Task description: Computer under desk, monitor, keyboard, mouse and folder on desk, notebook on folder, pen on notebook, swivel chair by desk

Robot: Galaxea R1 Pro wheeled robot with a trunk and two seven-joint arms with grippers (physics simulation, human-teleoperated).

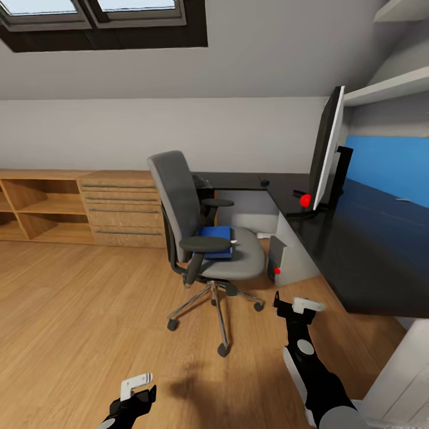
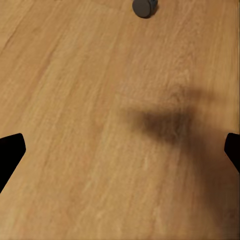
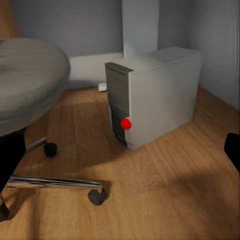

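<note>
Starting at the left of the head view, the left gripper [image 1: 138, 387] is hanging low over the wood floor [image 1: 77, 310]; in its wrist view the fingertips are showing at opposite edges with bare floor between them, so it is standing open and holding nothing.

Further right, the swivel chair [image 1: 199, 238] is standing a little way out from the desk [image 1: 357, 250], its back toward the drawer chest [image 1: 122, 208] and its seat facing the desk. The blue folder [image 1: 215, 241] is lying flat on the seat, its long axis running roughly across the seat between the armrests. So the folder move is, by my reading, still to do, and the chair is not yet tucked in.

Next, the computer [image 3: 150, 102] is standing upright on the floor under the desk, dark front panel facing the chair; that step looks done. The right gripper [image 1: 296, 307] is hovering near it, also spread open and empty.

Rightmost, the monitor [image 1: 326, 149] is standing on the desk, seen nearly edge-on. The other small items I cannot make out.
</note>
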